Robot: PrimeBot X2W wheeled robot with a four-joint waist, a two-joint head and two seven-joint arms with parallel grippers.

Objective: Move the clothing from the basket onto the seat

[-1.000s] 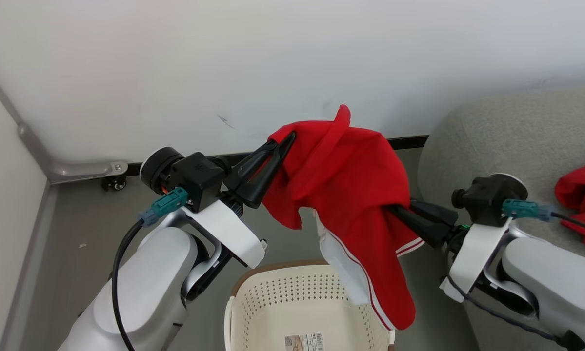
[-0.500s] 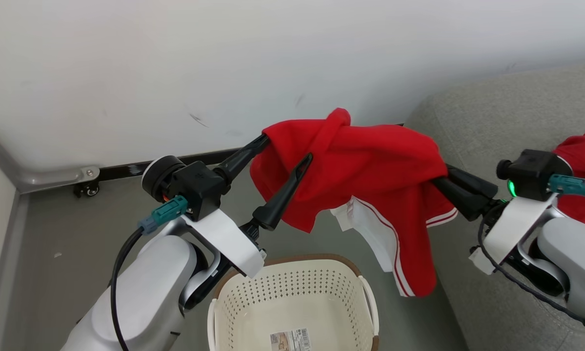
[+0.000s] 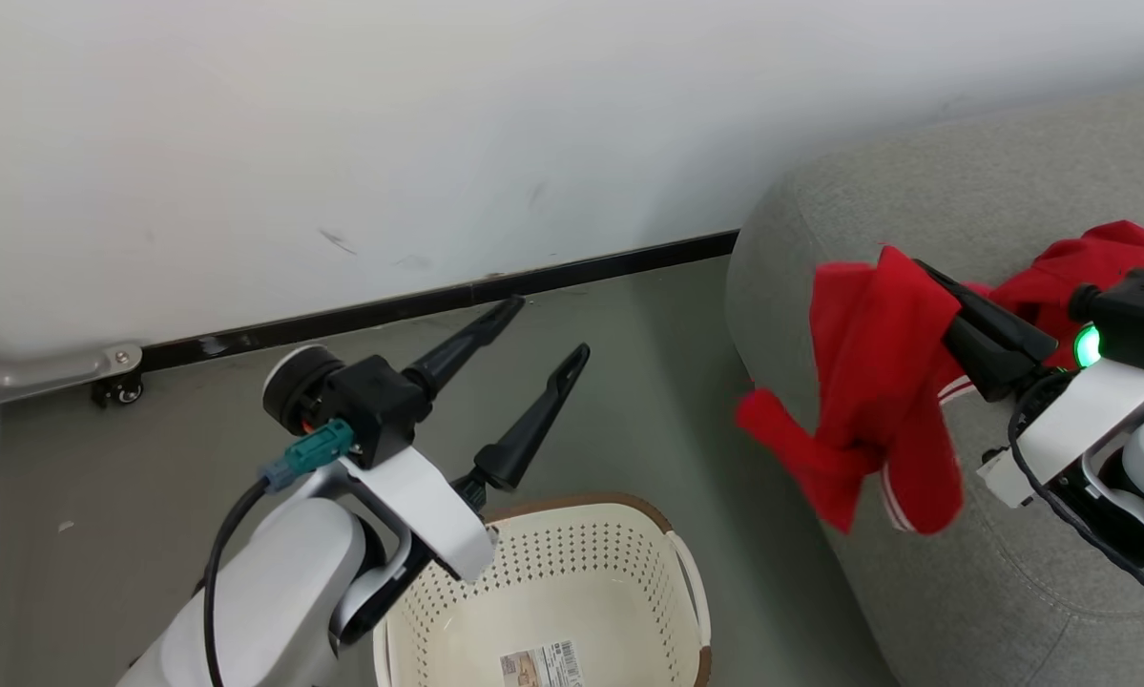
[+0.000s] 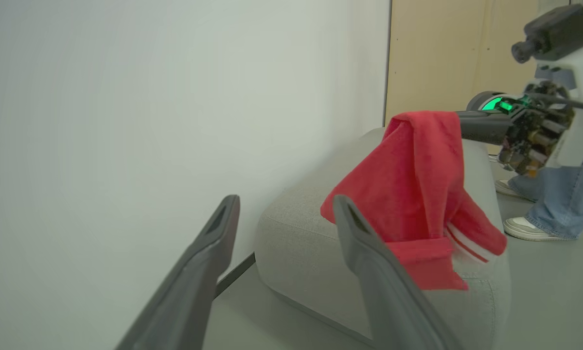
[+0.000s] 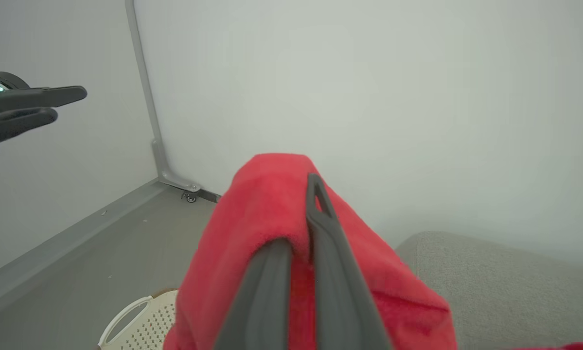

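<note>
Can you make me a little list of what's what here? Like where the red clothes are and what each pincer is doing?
Left pincer: open, holding nothing, raised over the floor beyond the basket
Right pincer: shut on a red garment
Red garment: hanging in the air by the sofa corner, not yet laid down
Second red garment: lying on the sofa
Basket: on the floor, no clothes in the part that shows
</note>
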